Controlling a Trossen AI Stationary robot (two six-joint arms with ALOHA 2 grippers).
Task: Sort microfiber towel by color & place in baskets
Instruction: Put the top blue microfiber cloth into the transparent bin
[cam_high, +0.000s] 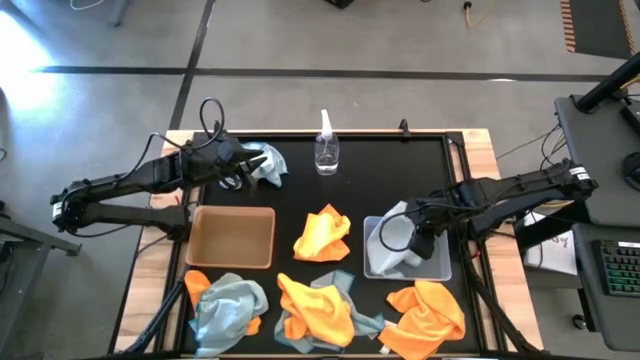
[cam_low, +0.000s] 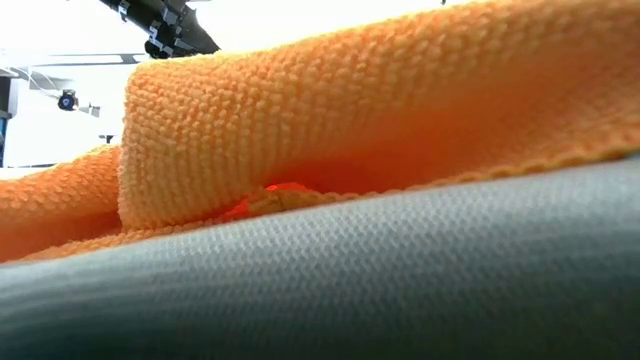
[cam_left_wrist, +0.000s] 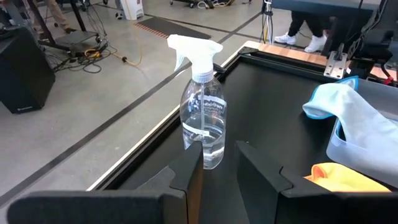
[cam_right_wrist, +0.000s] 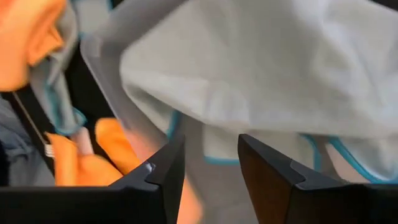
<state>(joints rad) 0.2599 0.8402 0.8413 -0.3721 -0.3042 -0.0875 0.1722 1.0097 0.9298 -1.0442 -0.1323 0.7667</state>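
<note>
My left gripper (cam_high: 243, 165) (cam_left_wrist: 219, 168) is open near the table's far left, beside a pale blue-grey towel (cam_high: 270, 165) that lies on the black mat. My right gripper (cam_high: 420, 243) (cam_right_wrist: 210, 168) is open over the clear plastic tray (cam_high: 440, 270). In that tray lies another blue-grey towel (cam_high: 393, 235) (cam_right_wrist: 261, 62), just beyond the fingertips. The tan tray (cam_high: 232, 237) sits left of centre and holds nothing. An orange towel (cam_high: 323, 235) lies between the two trays. Orange (cam_high: 428, 312) and blue-grey (cam_high: 230, 310) towels lie along the near edge.
A clear spray bottle (cam_high: 326, 150) (cam_left_wrist: 203, 118) stands at the far middle of the mat, straight ahead of my left fingers. An orange towel (cam_low: 380, 110) and a grey one (cam_low: 380, 280) fill the low view. The mat's raised rim (cam_high: 455, 140) borders the work area.
</note>
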